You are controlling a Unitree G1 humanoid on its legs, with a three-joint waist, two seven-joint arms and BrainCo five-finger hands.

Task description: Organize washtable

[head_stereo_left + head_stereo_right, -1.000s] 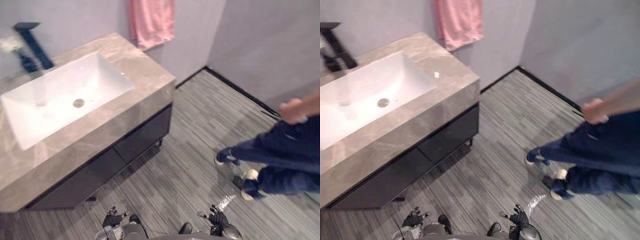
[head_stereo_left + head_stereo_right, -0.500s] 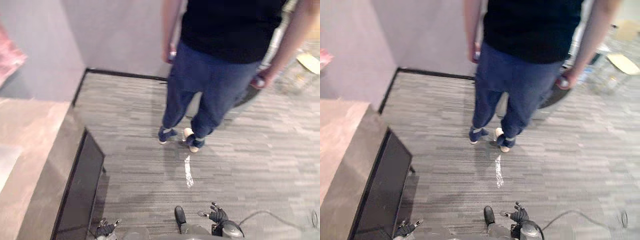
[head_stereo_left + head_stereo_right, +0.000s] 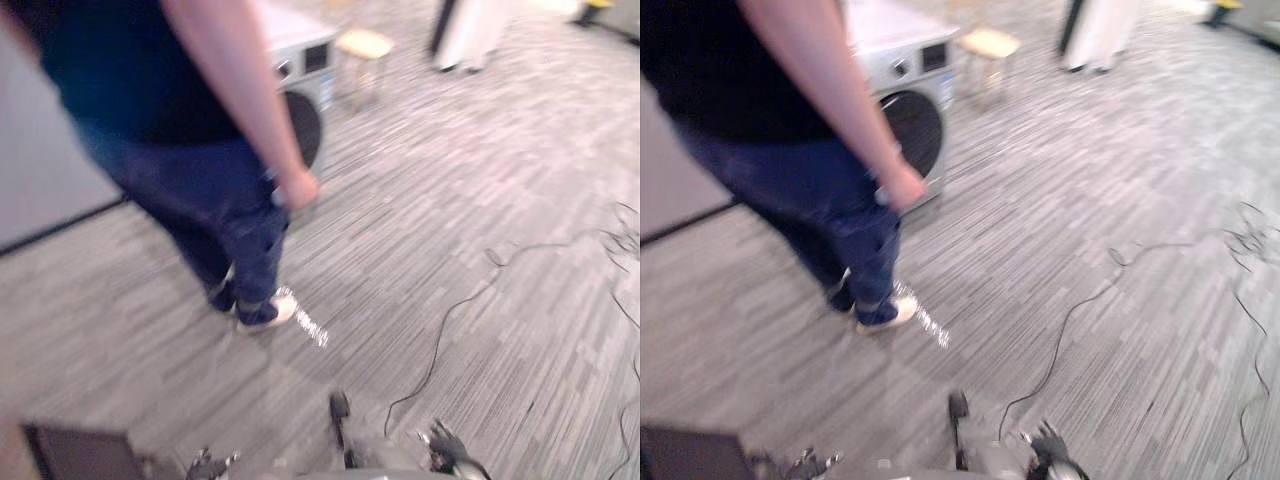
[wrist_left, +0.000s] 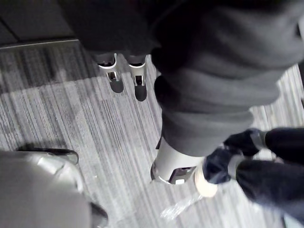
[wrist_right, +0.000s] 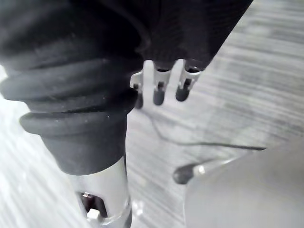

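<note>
A dark corner of the washtable's cabinet shows at the lower left edge; its top and basin are out of sight. My left hand hangs low over the floor, and its straight fingers hold nothing. My right hand hangs low at the lower right, its fingers relaxed and empty.
A person in a dark top and blue trousers stands close at the left, shoes near my left hand. Behind them is a washing machine, then a small stool. Grey striped floor stretches to the right.
The camera has swung further right, away from the washtable, so the person now stands at the left and the washing machine has come into view. Both hands still hang low and empty.
</note>
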